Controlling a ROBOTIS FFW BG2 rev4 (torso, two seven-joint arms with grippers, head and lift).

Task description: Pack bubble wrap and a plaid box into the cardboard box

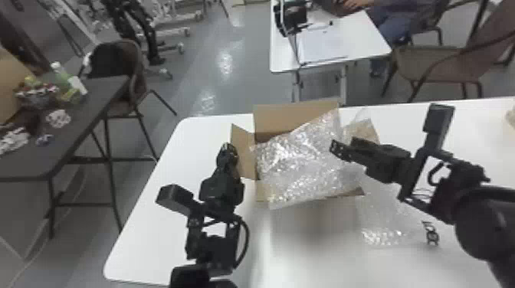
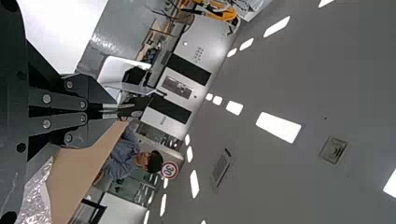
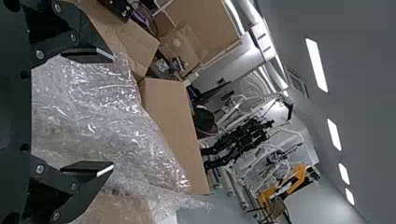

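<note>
Across the open top of the cardboard box [image 1: 293, 115], the bubble wrap [image 1: 302, 164] is draped, its near part hung out over the box's front edge, toward the robot. In the head view it's placed btwn the grippers: R of the L gripper [image 1: 228, 148], w/ its R side at the tips of the R gripper [image 1: 343, 144]. More clear wrap [image 1: 383, 226] is spread on the white table [image 1: 149, 245], near side, R of the box; whether it's joined to the 1st sheet can't be told. Back flap [image 1: 283, 115] is raised; L flap [image 1: 244, 153] is splayed out to the side.

L arm [image 1: 214, 245] is brought in from the bottom edge, w/ its gripper pointed away from the robot, just beside the L flap; contact can't be told. R arm [image 1: 479, 222] is brought in from the R edge, approx. level, gripper pointed L over the wrap.

L gripper's fingers are drawn together, tips side by side, only a v. thin line btwn them. R gripper's fingers are spread wide, w/ bubble wrap seen thru the gap in the R wrist view; it's not gripped, & whether it's touched can't be told.
</note>
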